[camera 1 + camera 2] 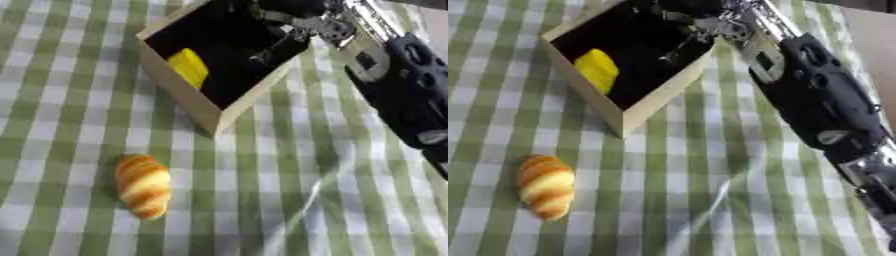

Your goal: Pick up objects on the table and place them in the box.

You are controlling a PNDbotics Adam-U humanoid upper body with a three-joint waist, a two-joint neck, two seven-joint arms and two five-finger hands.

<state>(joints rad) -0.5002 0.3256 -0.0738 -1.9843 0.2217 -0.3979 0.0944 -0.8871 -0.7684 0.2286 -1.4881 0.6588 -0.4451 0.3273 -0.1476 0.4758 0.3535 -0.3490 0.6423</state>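
Note:
A wooden box [185, 98] with a dark inside stands at the top middle of the table. A yellow object [189, 68] lies in it, against its left wall. My right hand [282, 26] hangs over the box's far right part, dark against the dark inside, and its arm [409, 85] comes in from the right edge. A golden striped croissant [143, 185] lies on the cloth at the lower left, well apart from the box and the hand. My left hand shows in neither view.
A green and white checked cloth [289, 190] covers the table and has a crease at the lower middle. My right forearm crosses the upper right of the table.

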